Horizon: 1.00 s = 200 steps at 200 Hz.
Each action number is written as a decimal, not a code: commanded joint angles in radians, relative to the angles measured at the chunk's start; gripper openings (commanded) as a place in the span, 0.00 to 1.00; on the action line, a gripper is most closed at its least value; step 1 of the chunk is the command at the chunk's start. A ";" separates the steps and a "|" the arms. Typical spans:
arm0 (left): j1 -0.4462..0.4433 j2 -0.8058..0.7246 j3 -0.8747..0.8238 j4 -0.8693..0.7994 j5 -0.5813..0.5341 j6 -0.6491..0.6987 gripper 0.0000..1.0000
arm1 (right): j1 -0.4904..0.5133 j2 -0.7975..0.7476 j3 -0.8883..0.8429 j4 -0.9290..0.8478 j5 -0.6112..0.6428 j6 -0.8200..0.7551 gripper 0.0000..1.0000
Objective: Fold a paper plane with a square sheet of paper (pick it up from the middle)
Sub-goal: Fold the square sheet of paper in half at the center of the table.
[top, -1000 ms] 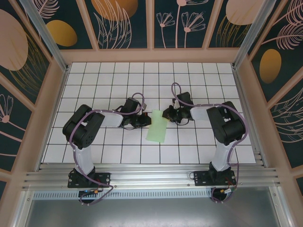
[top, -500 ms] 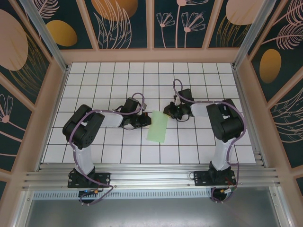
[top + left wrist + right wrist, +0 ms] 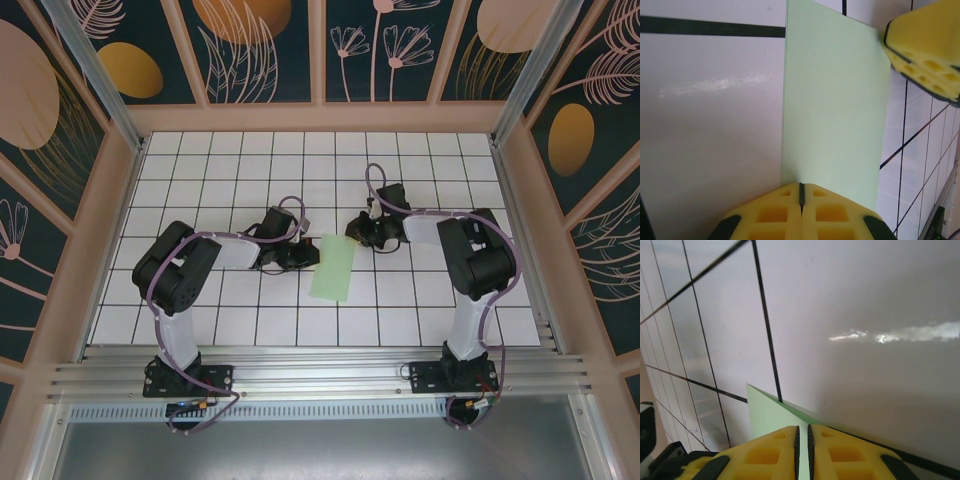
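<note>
Overhead, the green paper (image 3: 333,268) lies oblong (wrist cameras crop it)

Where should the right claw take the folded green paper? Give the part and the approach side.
Probably the middle of the right long edge of the folded green paper, coming in low from the right. It lies flat on the grid table as a narrow strip, so only an edge offers a bite, and the left claw sits shut at the opposite long edge.
</note>
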 commanded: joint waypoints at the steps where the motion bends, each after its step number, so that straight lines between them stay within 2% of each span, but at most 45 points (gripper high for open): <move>1: -0.004 0.080 -0.034 -0.098 -0.123 0.036 0.00 | -0.009 0.038 0.016 -0.011 -0.012 -0.022 0.16; 58: -0.004 0.085 -0.030 -0.097 -0.122 0.038 0.00 | -0.010 0.081 -0.022 -0.001 0.031 -0.018 0.16; 130: -0.004 0.080 -0.033 -0.097 -0.122 0.038 0.00 | -0.020 0.069 0.069 -0.112 0.073 -0.060 0.16; 200: -0.004 0.076 -0.028 -0.100 -0.120 0.039 0.00 | -0.032 0.076 0.051 -0.047 0.049 -0.044 0.16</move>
